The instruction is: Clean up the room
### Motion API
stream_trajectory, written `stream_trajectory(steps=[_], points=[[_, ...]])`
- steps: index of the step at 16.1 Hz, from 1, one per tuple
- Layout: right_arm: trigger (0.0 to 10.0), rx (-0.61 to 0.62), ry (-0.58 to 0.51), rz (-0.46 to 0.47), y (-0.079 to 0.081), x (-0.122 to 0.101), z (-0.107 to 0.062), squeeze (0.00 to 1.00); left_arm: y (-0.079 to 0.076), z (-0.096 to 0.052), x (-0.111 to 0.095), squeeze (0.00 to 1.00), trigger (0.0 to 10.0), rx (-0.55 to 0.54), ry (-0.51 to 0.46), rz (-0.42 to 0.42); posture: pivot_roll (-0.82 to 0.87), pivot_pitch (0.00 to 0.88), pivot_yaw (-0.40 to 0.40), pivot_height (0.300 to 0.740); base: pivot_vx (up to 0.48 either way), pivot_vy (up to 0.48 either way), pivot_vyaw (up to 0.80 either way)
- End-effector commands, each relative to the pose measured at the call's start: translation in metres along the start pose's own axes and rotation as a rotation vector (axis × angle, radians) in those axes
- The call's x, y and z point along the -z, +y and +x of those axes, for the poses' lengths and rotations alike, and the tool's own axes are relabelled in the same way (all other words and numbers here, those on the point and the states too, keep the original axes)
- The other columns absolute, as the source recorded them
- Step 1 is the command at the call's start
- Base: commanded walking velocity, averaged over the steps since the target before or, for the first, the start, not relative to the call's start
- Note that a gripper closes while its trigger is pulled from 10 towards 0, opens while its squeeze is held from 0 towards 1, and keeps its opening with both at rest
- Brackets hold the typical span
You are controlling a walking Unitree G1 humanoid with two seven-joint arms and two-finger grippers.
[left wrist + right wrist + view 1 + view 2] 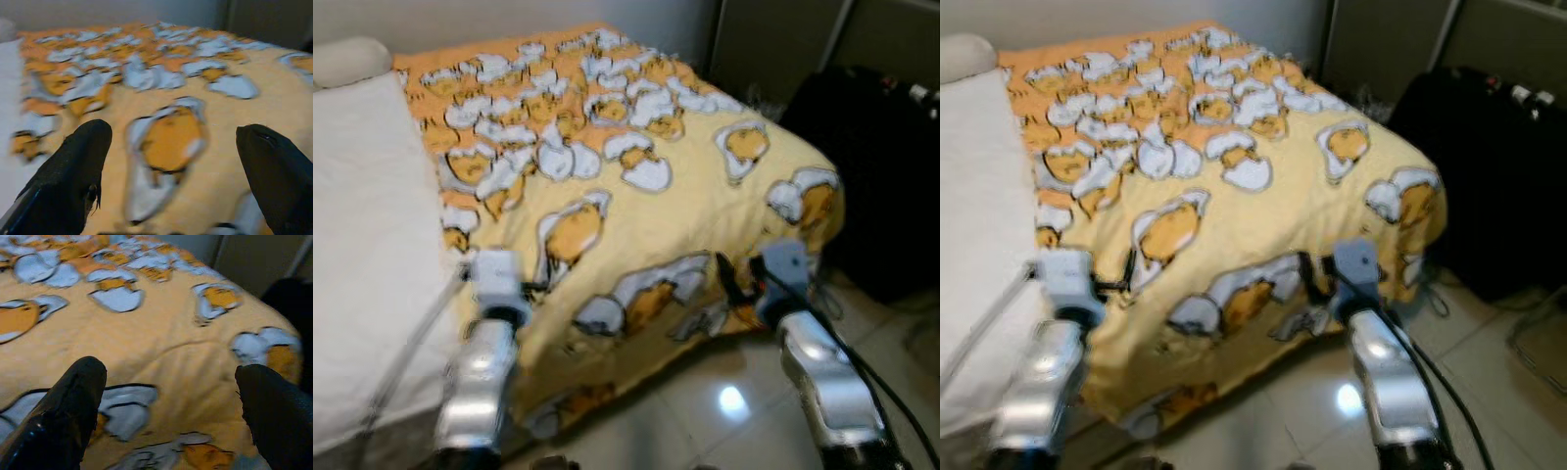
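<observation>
A yellow blanket (636,196) printed with white and orange egg figures covers the bed and hangs over its foot edge. My left gripper (534,287) is at that front edge, near the blanket's left side. In the left wrist view it (173,142) is open, its fingers wide apart over the blanket. My right gripper (732,281) is at the front right corner of the bed. The right wrist view shows it (168,377) open too, with only blanket between the fingers.
A white sheet (362,245) lies on the bed left of the blanket, with a pillow (347,59) at the far left. A black bag (871,166) stands right of the bed. Glossy tiled floor (724,401) lies below the bed's foot.
</observation>
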State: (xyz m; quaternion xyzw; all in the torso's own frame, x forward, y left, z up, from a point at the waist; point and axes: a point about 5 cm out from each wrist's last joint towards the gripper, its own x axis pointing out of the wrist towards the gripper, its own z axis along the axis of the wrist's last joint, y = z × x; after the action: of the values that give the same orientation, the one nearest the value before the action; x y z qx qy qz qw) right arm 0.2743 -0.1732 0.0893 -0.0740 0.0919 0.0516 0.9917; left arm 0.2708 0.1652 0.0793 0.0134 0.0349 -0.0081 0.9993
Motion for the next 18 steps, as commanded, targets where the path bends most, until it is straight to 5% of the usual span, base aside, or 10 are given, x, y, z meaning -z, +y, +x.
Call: stream_trajectory(steps=[1, 5, 18], points=[[10.0, -0.006, -0.013, 0.0, 0.0031, -0.0039, 0.0021, 0.0, 0.0068, 0.0009, -0.0019, 0.55, 10.0, -0.019, -0.002, 0.024, -0.04, 0.0, 0.039, 0.74, 0.0, -0.45, 0.0], [10.0, -0.013, -0.006, -0.023, 0.0023, -0.0025, 0.0025, 0.0, 0.0059, 0.0004, -0.0005, 0.55, 10.0, -0.022, 0.008, 0.038, -0.03, 0.0, 0.035, 0.74, 0.0, -0.444, 0.0], [10.0, -0.023, 0.02, -0.075, -0.0008, 0.0001, 0.008, 0.0, 0.0082, -0.004, 0.0007, 0.55, 10.0, -0.041, 0.019, 0.072, -0.01, 0.0, 0.024, 0.74, 0.0, -0.407, 0.8]])
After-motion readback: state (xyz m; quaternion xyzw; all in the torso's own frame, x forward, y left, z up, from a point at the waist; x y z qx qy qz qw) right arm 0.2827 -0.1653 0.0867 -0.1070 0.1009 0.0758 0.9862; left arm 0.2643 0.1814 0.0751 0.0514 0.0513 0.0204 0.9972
